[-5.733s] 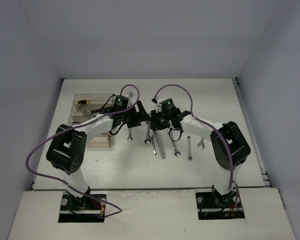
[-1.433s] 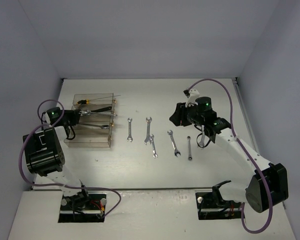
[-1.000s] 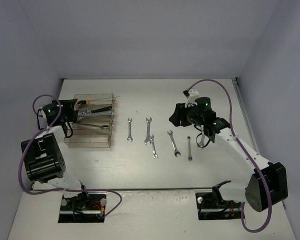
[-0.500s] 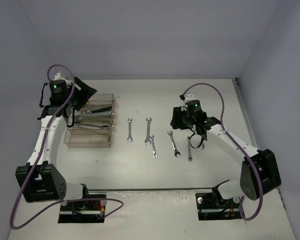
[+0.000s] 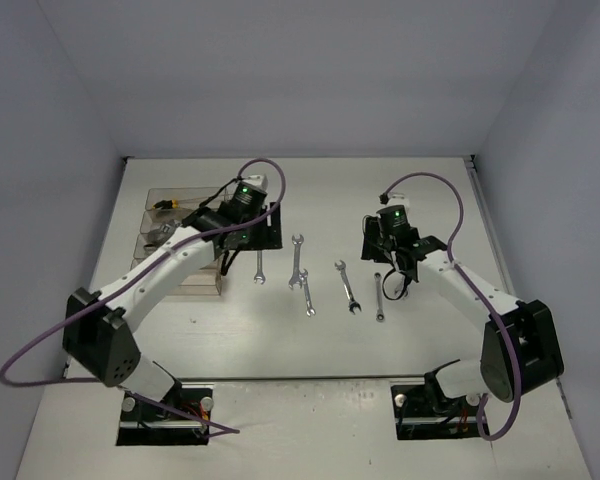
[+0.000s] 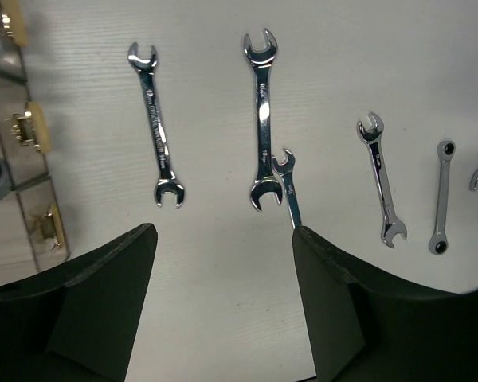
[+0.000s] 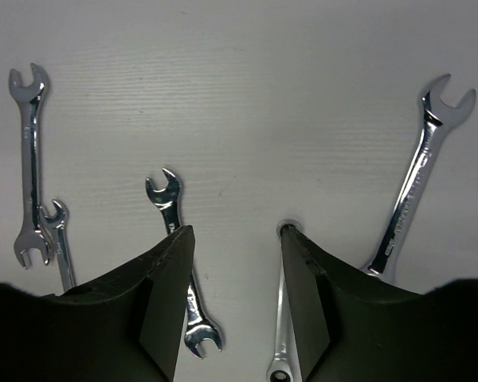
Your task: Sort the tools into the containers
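Note:
Several silver wrenches lie in a row on the white table: a small one [image 5: 259, 259] [image 6: 156, 126], a longer one [image 5: 297, 258] [image 6: 262, 119] touching a short one [image 5: 307, 293] [image 6: 289, 187], another [image 5: 347, 286] [image 7: 163, 195], and a thin ratchet wrench [image 5: 379, 296] [image 7: 280, 350]. The clear containers [image 5: 202, 283] stand at the left and hold a yellow-handled tool [image 5: 163, 204] and silver tools. My left gripper [image 5: 252, 240] [image 6: 223, 231] hangs open and empty above the table beside the containers. My right gripper [image 5: 390, 280] [image 7: 235, 231] is open, its fingers straddling bare table between two wrenches.
One more wrench [image 7: 418, 191] lies to the right of my right gripper. The container edge with brass clasps [image 6: 32, 127] shows at the left of the left wrist view. Purple cables loop from both arms. Walls close in the table on three sides.

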You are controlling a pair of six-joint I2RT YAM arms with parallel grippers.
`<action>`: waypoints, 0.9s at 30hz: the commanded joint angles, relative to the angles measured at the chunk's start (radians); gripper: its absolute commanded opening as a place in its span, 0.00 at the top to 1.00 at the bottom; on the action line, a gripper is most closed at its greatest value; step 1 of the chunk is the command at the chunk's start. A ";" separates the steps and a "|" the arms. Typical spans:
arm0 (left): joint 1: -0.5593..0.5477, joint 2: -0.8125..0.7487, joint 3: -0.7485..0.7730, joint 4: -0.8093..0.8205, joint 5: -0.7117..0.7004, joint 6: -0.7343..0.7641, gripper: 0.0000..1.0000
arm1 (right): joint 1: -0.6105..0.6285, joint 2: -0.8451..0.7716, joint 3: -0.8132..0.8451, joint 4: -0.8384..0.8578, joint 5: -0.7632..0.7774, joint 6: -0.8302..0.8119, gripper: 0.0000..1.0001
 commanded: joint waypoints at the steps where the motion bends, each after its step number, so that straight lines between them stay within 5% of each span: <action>1: -0.048 0.079 0.102 -0.002 -0.074 -0.008 0.34 | -0.012 -0.060 -0.014 -0.066 0.077 0.045 0.57; 11: -0.053 0.096 0.101 0.000 -0.042 -0.012 0.34 | -0.012 -0.080 -0.203 -0.142 0.048 0.196 0.57; 27: -0.053 0.057 0.048 0.001 -0.030 -0.006 0.34 | -0.009 0.086 -0.154 -0.113 0.014 0.123 0.62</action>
